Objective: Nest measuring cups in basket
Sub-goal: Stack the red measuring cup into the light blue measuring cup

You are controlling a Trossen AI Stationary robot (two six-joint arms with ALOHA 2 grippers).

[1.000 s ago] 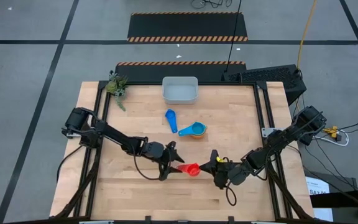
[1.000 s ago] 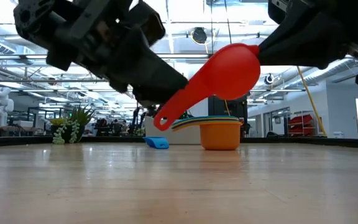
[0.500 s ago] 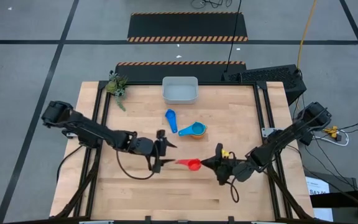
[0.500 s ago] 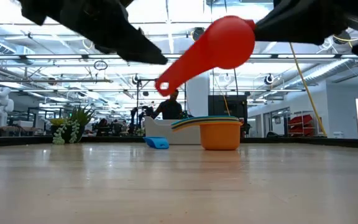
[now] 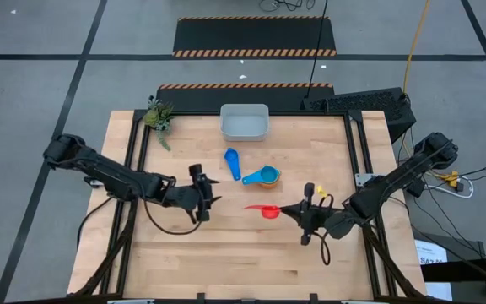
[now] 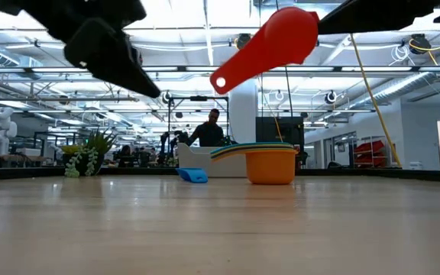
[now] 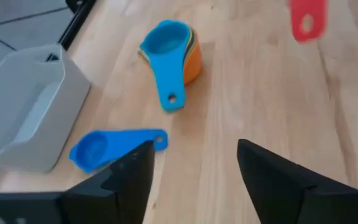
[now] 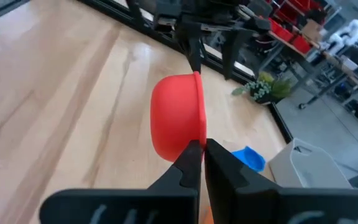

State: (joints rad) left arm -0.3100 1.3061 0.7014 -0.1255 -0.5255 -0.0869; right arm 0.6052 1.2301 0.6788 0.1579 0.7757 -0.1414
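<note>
A red measuring cup (image 5: 265, 211) hangs above the table's middle with my right gripper (image 5: 285, 211) shut on it; the low view shows the cup (image 6: 275, 42) high up. My left gripper (image 5: 209, 192) stands open and empty to the cup's left; past its fingers (image 7: 129, 180) the wrist view shows the table. A stack of nested cups (image 5: 264, 176), light blue on top and orange outermost, rests on its base. A blue cup (image 5: 232, 163) lies beside it. The pale basket (image 5: 244, 122) stands at the far edge. My right gripper pinches the red cup's bowl wall at the rim (image 8: 197, 138), on the side away from the handle, one finger inside the bowl and one outside. The fingers come about level from the table's right. The cup is lifted clear, its handle (image 6: 221, 79) slanting down toward my left gripper.
A small green plant (image 5: 159, 116) stands at the far left corner. Bare wood lies along the near half of the table (image 5: 226, 262). Beyond the table the low view shows a person (image 6: 214, 126) far off in the room.
My left gripper has come off the red cup's handle and drawn back toward the table's left edge, rising. My right gripper has lifted the cup higher and carried it a little toward the far edge, rolling it so the handle slants down less steeply.
</note>
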